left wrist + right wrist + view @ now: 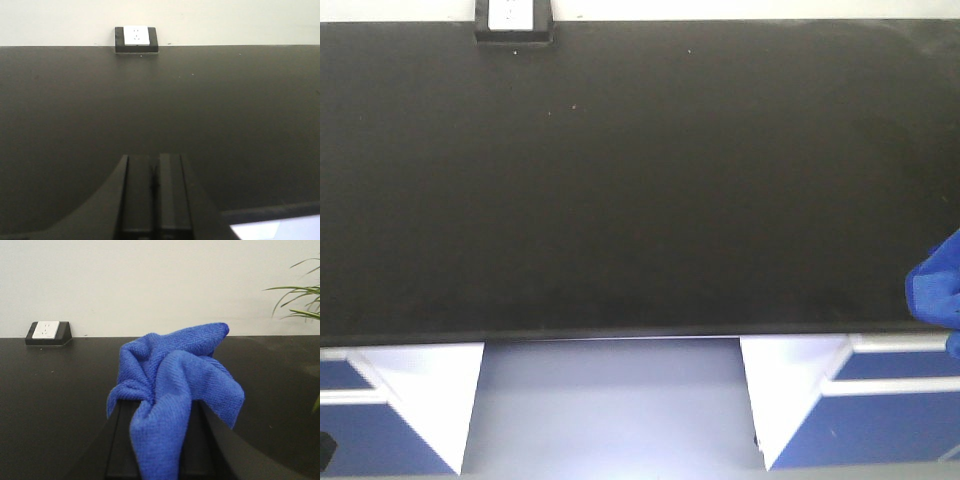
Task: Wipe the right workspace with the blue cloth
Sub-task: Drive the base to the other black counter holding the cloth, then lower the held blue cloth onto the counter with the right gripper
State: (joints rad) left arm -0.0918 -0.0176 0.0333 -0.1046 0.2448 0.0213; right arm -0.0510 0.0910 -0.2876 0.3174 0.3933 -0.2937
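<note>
The exterior front-facing camera looks steeply down on the black tabletop point(640, 180) from above its near edge, with cabinet fronts point(370, 440) at the bottom of the frame. The left wrist camera sits low behind the left gripper point(155, 167) and faces the rear wall point(225, 20) across the surface. The right wrist camera faces the same way, close behind the right gripper point(160, 412) and blue cloth point(170, 375). All three views share the socket box point(513, 20).

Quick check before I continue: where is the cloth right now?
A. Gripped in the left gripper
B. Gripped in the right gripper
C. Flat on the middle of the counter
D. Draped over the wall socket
B: the right wrist view shows the cloth bunched between the jaws of the right gripper, while the left gripper is shut on nothing.
</note>
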